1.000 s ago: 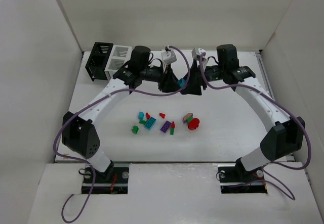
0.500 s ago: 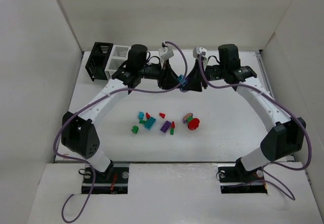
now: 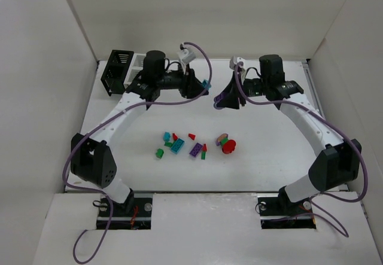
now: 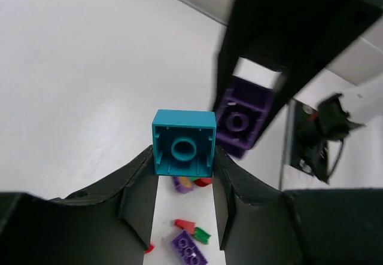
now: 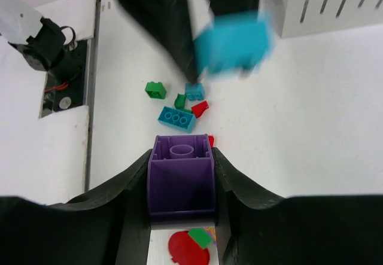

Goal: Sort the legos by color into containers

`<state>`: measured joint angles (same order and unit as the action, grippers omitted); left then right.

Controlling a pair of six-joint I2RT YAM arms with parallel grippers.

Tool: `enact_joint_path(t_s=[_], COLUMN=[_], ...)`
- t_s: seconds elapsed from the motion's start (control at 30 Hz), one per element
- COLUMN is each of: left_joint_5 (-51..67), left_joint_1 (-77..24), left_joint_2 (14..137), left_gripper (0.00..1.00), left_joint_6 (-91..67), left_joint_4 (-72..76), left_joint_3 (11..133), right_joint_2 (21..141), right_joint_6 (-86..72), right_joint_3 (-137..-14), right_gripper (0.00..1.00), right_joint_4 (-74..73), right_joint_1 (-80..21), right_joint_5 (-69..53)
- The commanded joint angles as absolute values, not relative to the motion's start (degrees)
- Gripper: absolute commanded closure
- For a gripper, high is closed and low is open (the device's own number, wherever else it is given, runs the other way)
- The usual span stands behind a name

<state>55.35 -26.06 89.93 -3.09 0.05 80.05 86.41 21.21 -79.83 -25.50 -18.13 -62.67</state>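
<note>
My left gripper (image 3: 201, 85) is shut on a teal brick (image 3: 206, 84), held in the air at the back middle; the brick sits between the fingertips in the left wrist view (image 4: 184, 143). My right gripper (image 3: 219, 102) is shut on a purple brick (image 5: 181, 178), a short way right of the left one. The bricks are apart. Loose legos (image 3: 195, 150) in red, green, teal and purple lie mid-table. The black container (image 3: 116, 70) stands at the back left. The white container (image 5: 329, 5) beside it is mostly hidden by my left arm in the top view.
A red round piece (image 3: 228, 147) lies at the right end of the pile, with a long teal brick (image 3: 177, 146) and a green brick (image 3: 160, 153) on the left. White walls enclose the table on three sides.
The two grippers were tip to tip at the back middle. The left one has drawn back to the left with the teal brick; the right one has closed on the purple brick.
</note>
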Motion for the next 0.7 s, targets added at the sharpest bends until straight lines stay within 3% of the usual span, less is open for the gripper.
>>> enact_joint_path(t_s=[0.0, 0.23, 0.4, 0.67], left_joint_5=[46.2, 26.0, 16.3, 1.2], left_joint_1=[-19.1, -8.9, -4.8, -2.9], left_joint_2=[86.5, 86.6, 98.4, 107.8], left_gripper=[1.0, 1.0, 1.0, 1.0], left_joint_6=[-7.5, -14.4, -16.0, -18.5], left_joint_4=[1.0, -5.2, -19.1, -25.4], left_joint_3=[79.7, 79.2, 92.0, 102.4], right_joint_2=[83.3, 82.2, 81.7, 78.8], right_joint_6=[17.7, 11.6, 9.0, 7.5], right_joint_3=[-77.0, -74.2, -73.7, -70.9], right_gripper=[1.0, 1.0, 1.0, 1.0], right_joint_4=[-23.5, -20.1, -19.5, -17.7], right_joint_1=[-16.8, -14.3, -13.8, -13.3], right_joint_5=[-61.5, -52.1, -43.1, -38.8])
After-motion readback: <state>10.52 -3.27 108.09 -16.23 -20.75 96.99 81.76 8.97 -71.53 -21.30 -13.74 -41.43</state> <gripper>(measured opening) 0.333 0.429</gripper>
